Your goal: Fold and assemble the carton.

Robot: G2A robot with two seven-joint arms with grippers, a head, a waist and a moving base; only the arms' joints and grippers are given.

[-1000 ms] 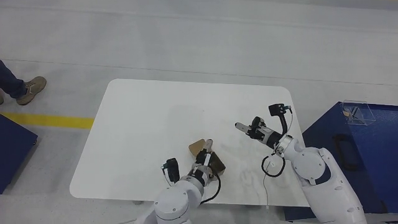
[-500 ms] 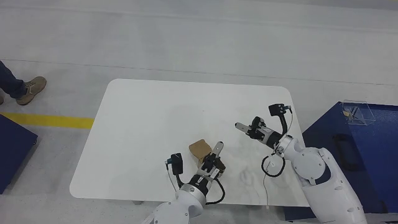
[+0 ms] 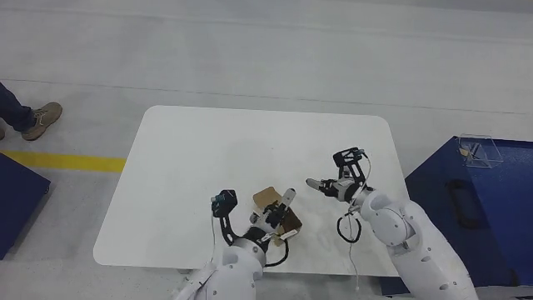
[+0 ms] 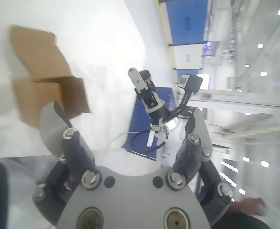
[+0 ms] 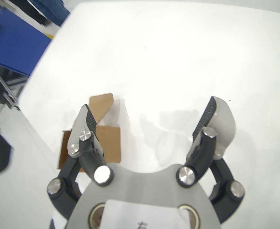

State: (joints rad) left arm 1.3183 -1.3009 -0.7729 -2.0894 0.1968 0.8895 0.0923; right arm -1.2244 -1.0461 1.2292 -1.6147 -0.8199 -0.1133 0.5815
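A small brown carton lies partly folded near the front edge of the white table, one flap raised. My left gripper is over it and open; in the left wrist view the carton sits beside one finger, not between the two. My right gripper hovers just right of the carton, open and empty. From the right wrist view the carton shows behind one finger, close to the table edge. The right gripper also shows beyond the left gripper.
A blue cabinet with a clear container on it stands off the table's right side. Another blue unit is on the floor at left. The table's far half is bare white surface.
My right gripper has moved left and nearer the carton. The left arm has shifted at the front edge, and the carton has stayed as it was under it.
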